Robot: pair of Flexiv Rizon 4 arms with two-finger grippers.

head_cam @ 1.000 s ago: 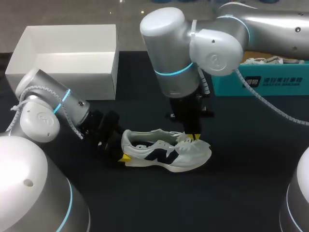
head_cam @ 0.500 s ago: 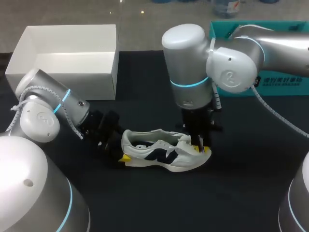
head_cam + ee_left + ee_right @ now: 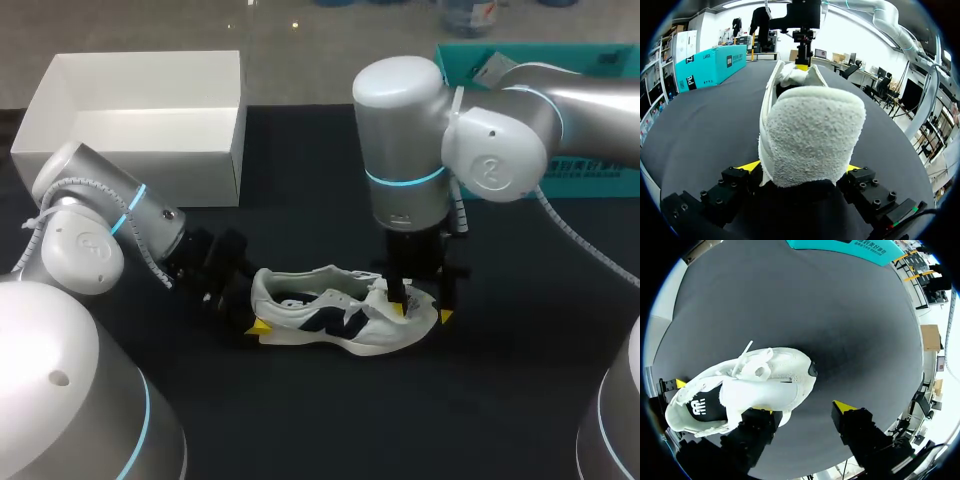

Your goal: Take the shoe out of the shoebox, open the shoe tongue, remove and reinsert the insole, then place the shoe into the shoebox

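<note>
fingers (image 3: 748,166) of the left gripper (image 3: 802,169) clamp the heel of the shoe (image 3: 340,320) at lower centre; right gripper (image 3: 422,313) stands spread astride its toe; shoebox (image 3: 160,172) sits well apart at the table's (image 3: 520,400) upper-left edge.

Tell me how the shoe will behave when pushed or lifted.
The shoe has fuzzy heel fabric and loose laces, so its upper may crumple under a pinch. Its flat sole rests on the table, so it would likely slide, not roll. If lifted at the heel by the left end effector, the toe may sag.
</note>
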